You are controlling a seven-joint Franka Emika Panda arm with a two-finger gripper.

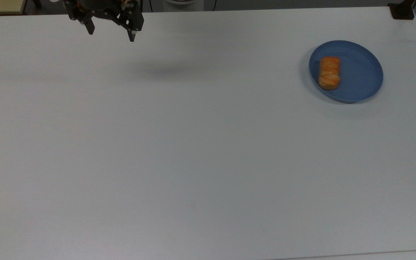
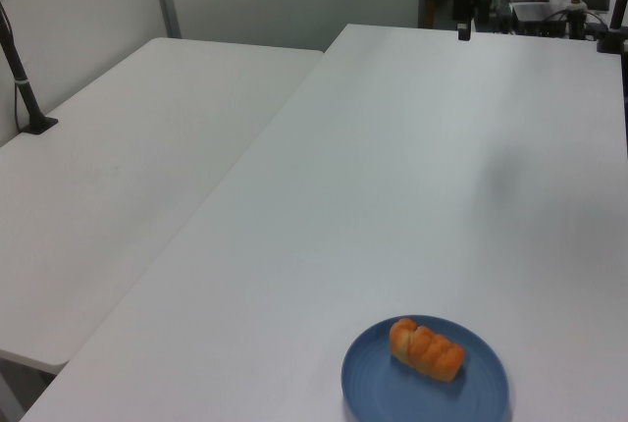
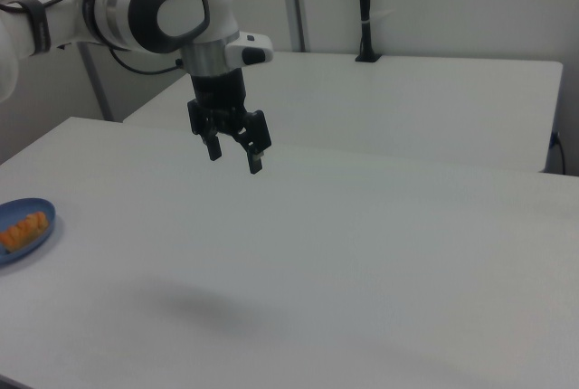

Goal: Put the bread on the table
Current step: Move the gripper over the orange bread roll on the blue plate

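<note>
Gripper (image 3: pixel 235 159) empty, fingers spread apart, high over white table (image 1: pixel 193 162), well apart from blue plate (image 1: pixel 365 72). Bread (image 1: pixel 329 72) lying on plate, not yet grasped. Reach, pick-up, and transfer to tabletop all left.

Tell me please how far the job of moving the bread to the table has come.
Nothing looks done yet: the bread lies on the blue plate. In hand: nothing; the gripper hangs open and empty above the table, far toward the top view's left from the plate. Left: reaching the bread, gripping it, lifting it off and setting it on the white top.
</note>
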